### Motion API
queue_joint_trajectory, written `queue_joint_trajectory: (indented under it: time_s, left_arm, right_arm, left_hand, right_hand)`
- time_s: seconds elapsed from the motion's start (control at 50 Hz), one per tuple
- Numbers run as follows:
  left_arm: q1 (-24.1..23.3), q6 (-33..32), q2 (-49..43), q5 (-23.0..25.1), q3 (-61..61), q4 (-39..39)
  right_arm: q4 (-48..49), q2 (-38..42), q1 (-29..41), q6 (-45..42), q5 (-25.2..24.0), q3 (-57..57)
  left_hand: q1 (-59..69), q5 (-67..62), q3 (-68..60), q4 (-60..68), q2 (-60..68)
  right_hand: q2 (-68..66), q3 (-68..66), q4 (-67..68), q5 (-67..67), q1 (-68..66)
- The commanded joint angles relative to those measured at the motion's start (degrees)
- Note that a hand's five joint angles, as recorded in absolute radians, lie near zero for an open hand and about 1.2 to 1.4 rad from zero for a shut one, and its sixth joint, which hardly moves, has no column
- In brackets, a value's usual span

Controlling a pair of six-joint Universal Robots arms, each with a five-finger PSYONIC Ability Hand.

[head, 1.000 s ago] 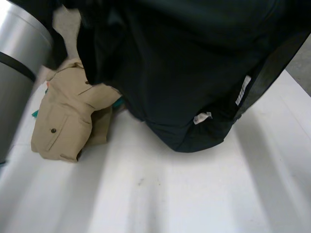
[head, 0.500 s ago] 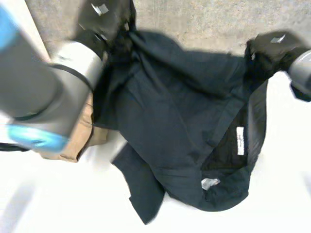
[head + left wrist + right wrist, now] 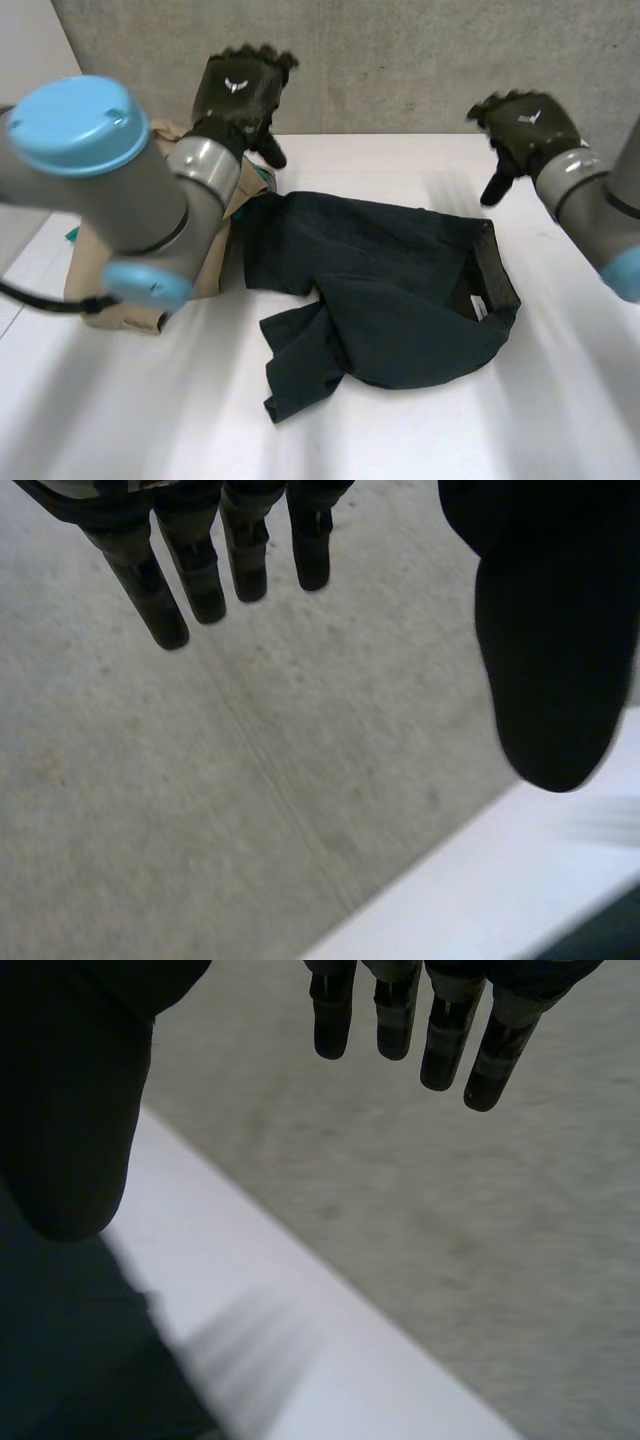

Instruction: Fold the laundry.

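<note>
Both arms reached to the far side; the left hand (image 3: 238,92) and right hand (image 3: 522,127) hung with fingers straight, holding nothing.

The left arm (image 3: 110,190) covers most of the tan garment (image 3: 218,260). The white label (image 3: 477,308) on the dark garment (image 3: 400,300) is too small to read. Past the thumb tip of the right hand (image 3: 65,1100), the dark garment is cut off by the frame edge.
</note>
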State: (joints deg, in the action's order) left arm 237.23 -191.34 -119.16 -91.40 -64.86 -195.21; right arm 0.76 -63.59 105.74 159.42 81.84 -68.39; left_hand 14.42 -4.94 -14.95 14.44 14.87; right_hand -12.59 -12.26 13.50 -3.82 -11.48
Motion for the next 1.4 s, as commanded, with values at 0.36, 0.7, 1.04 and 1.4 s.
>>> queue_joint_trajectory:
  time_s: [0.36, 0.7, 1.04, 1.4]
  left_arm:
    - [-13.2, 2.9, 18.5, 2.8, -39.1, 15.3]
    - [-10.2, 3.8, 5.2, 0.5, -33.8, 14.9]
    - [-9.9, 1.1, 0.3, -8.4, -29.2, 5.9]
    - [-9.8, -3.9, -6.0, -8.7, -24.4, -0.5]
  right_arm:
    - [-40.2, -14.2, -13.6, -40.8, -21.4, -21.1]
    - [-33.3, -7.8, -14.2, -42.6, -26.6, -23.5]
    - [-13.8, 1.2, -10.4, -37.9, -25.1, -21.9]
    - [-1.1, 4.7, -3.0, -29.6, -20.3, -20.6]
  left_hand:
    - [39.5, -39.0, -39.0, 39.5, 39.1]
    - [14.3, -13.8, -13.8, 14.3, 13.9]
    - [10.3, -9.7, -9.7, 10.2, 9.8]
    - [11.4, -10.9, -10.9, 11.4, 11.0]
  right_hand:
    - [-54.0, -54.3, 53.1, -52.8, -55.1]
    - [-12.7, -13.0, 11.8, -11.5, -13.8]
    - [-14.5, -14.8, 13.6, -13.2, -15.6]
    - [-34.3, -34.6, 33.4, -33.1, -35.4]
